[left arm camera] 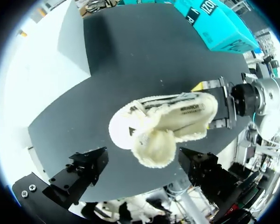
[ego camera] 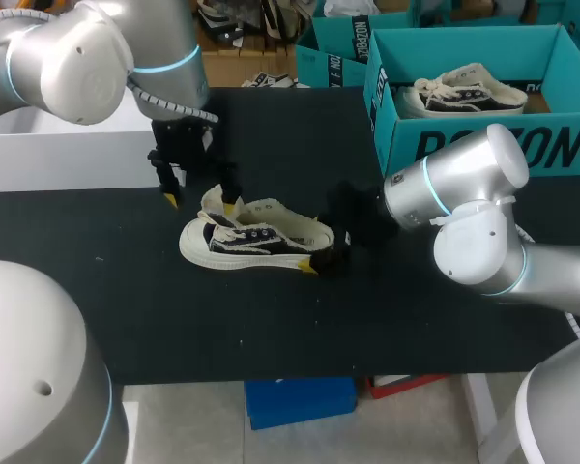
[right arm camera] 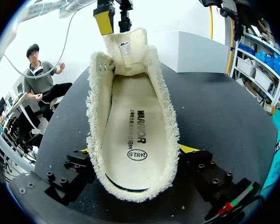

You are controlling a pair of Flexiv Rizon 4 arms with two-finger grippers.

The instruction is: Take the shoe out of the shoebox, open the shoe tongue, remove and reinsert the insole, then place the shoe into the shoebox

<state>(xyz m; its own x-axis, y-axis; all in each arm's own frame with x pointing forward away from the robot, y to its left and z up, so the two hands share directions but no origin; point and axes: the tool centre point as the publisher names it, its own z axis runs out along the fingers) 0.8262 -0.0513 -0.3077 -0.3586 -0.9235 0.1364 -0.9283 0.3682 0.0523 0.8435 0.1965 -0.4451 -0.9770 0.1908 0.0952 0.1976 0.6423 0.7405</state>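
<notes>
right jaws clamped on shoe heel, long axis runs straight out from them; left jaws apart, astride tongue.

Your black table: shoe on its sole near the middle; teal shoebox at the far right corner; white box along the left edge.

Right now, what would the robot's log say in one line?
cream-and-black canvas sneaker: on black table | insole: in | left gripper: open, tongue between | right gripper: shut on sneaker
</notes>
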